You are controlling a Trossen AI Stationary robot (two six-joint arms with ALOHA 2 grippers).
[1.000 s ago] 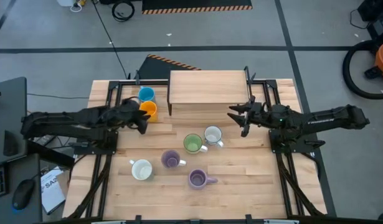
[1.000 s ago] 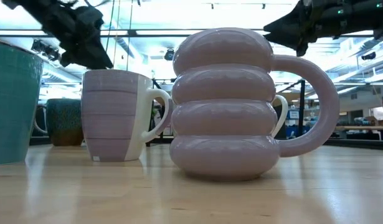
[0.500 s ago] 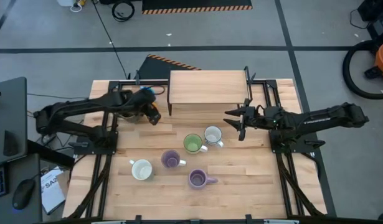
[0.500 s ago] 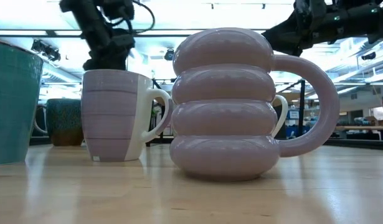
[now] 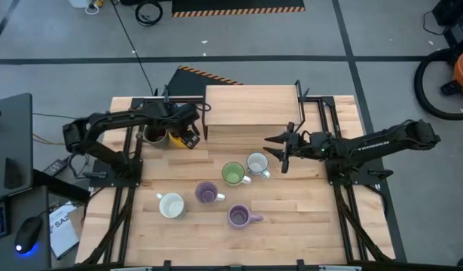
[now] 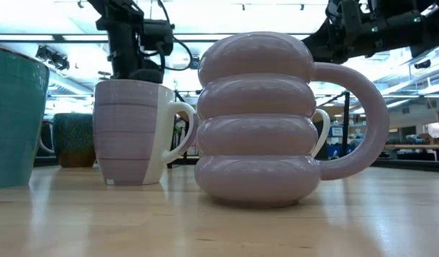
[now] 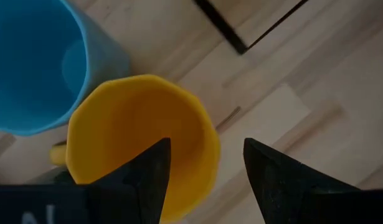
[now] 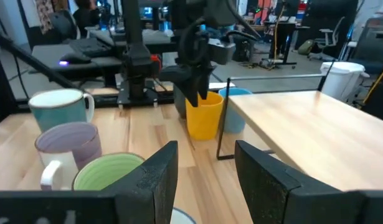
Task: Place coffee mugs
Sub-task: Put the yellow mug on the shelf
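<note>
Five mugs sit loose toward the front of the table [image 5: 321, 211]: a ribbed pale purple mug [image 5: 239, 217] nearest, then a white mug [image 5: 171, 204], a second purple mug [image 5: 207, 193], a green mug [image 5: 233, 174] and another white mug [image 5: 257, 163], the last two touching or nearly so. Right gripper [image 5: 282, 155] hovers just beside that pair, jaws partly apart, holding nothing; a sweep from here would likely knock one into the other. Farther back, the left gripper [image 5: 187, 135] is over the orange mug [image 7: 116, 118], jaws partly open and empty, straddling the rim wall (one finger over the inside, one outside). Risks: closing on the thin wall off-centre could tip or spin it, and it stands hard against the blue mug [image 7: 29, 62] with a dark mug [image 5: 153, 135] near, so a slip drags the neighbours. Wooden platform [image 5: 251, 109] is just beside; a lift could clip its edge.
</note>
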